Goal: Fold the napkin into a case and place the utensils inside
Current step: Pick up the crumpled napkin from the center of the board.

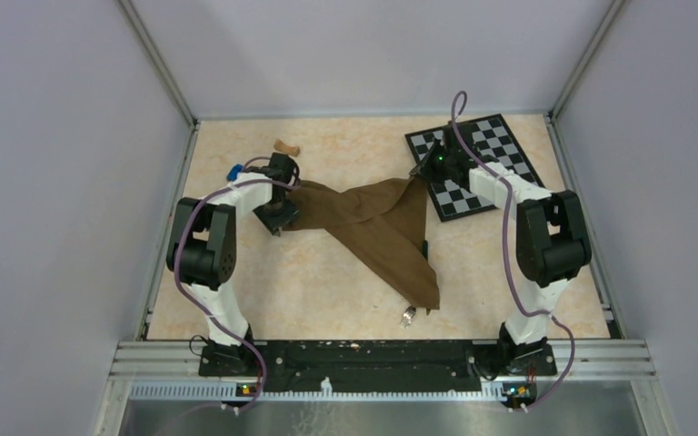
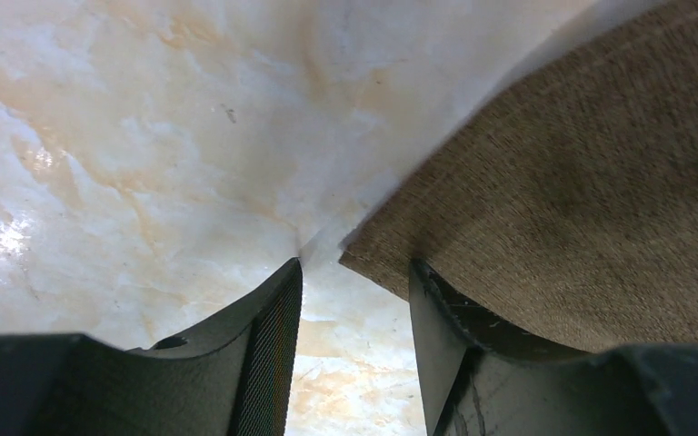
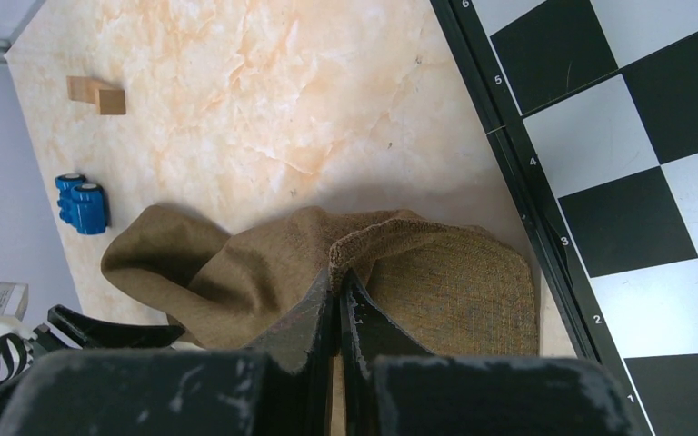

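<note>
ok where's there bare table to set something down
Bare table between the napkin and the left arm's base, and between the napkin and the right arm, nearer than the chessboard. Crowded at far left: blue block, tan piece, left claw.

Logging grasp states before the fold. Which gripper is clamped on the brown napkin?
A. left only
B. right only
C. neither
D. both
B: the right gripper has its fingers shut on an edge of the napkin, while the left gripper stands open, with bare table showing between its fingers and the cloth's corner just at their tips.
</note>
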`<state>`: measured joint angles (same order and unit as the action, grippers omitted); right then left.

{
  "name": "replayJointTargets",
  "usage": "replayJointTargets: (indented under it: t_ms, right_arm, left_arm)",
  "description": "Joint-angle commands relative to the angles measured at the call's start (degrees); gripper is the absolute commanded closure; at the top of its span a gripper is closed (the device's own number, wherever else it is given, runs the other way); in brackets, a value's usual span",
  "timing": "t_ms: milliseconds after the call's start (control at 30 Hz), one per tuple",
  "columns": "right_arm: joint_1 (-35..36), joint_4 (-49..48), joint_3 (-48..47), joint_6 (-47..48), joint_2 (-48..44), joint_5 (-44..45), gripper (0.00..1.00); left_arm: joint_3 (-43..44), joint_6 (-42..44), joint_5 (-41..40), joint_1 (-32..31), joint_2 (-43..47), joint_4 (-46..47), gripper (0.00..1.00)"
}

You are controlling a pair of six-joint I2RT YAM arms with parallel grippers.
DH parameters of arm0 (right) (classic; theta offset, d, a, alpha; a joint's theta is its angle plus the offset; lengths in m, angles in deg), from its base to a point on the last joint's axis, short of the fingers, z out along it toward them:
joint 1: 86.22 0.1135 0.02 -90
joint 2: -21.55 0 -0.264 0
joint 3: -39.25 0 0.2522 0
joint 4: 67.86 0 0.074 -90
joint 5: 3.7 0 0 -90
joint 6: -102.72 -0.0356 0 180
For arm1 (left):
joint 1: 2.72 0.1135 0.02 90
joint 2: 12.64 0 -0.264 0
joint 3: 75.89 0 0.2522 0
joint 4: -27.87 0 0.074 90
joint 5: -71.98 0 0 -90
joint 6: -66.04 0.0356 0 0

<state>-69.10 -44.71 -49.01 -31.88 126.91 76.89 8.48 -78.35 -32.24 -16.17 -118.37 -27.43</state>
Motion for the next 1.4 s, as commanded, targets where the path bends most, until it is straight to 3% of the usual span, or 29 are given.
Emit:
replayJointTargets:
  t_ms: [0,233,433,567,800,1000,1267,1367]
  right_arm:
    - [0.28,-2.09,0.12,0.58,-3.34,-0.43,1.00]
    - [0.29,-2.18,0.03,0.57,-2.98,-0.70,1.00]
    - [0.45,-1.92,-0.13,0.94,-2.99,-0.28,1.00]
    - [1.24,-1.34,-0.87,2.23,-2.89,-0.08,1.00]
    - [2.32,1.57,-6.86,5.34,-3.01,-2.75,1.00]
    - [2.75,5.82,-24.44,5.92,1.08,-5.38,1.00]
    - [3.66,17.53,-63.73,7.77,10.80,-6.30,1.00]
    - [4.19,17.59,-67.35,7.45,9.99,-7.34,1.00]
  left_arm:
    - [-0.69,-3.30,-0.81,1.14,-0.39,-1.60,0.48]
    - [-0.13,-3.94,-1.35,1.79,-3.97,-0.64,0.48]
    - [-1.35,-4.08,-1.69,2.49,-5.47,2.02,0.68]
    - [-2.55,-2.21,-2.98,3.98,-4.07,4.95,0.99]
    - [-4.97,7.11,0.05,6.54,11.80,14.22,1.00]
    - [7.01,14.22,2.97,10.22,19.12,18.65,1.00]
    - [31.81,19.63,11.79,17.67,16.26,22.20,1.00]
    - [37.11,20.01,18.34,19.45,14.97,23.93,1.00]
